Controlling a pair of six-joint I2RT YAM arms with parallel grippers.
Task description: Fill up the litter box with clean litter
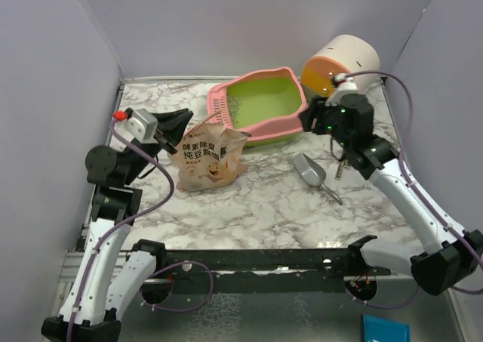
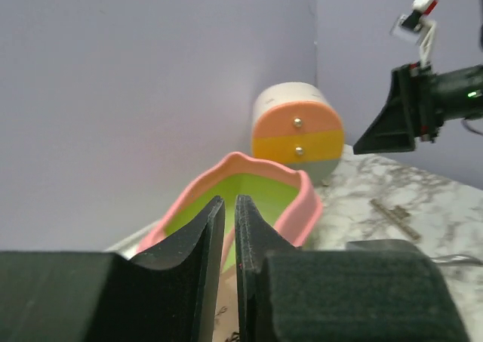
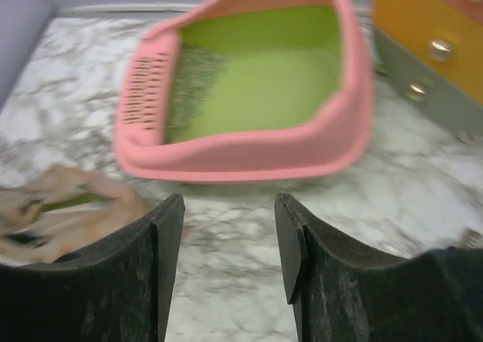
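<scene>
Left hand (image 2: 229, 203) near-closed, hold unclear; right hand (image 3: 228, 206) wide, empty; one litter box (image 1: 264, 137).

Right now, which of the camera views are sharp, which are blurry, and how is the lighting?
Top external: sharp and evenly lit, with only soft shadows by the litter box and the pouch. Left wrist: the dark fingers up close are crisp, while the round cabinet looks slightly soft. Right wrist: blurred throughout, with the litter box rim and the pouch smeared.
</scene>
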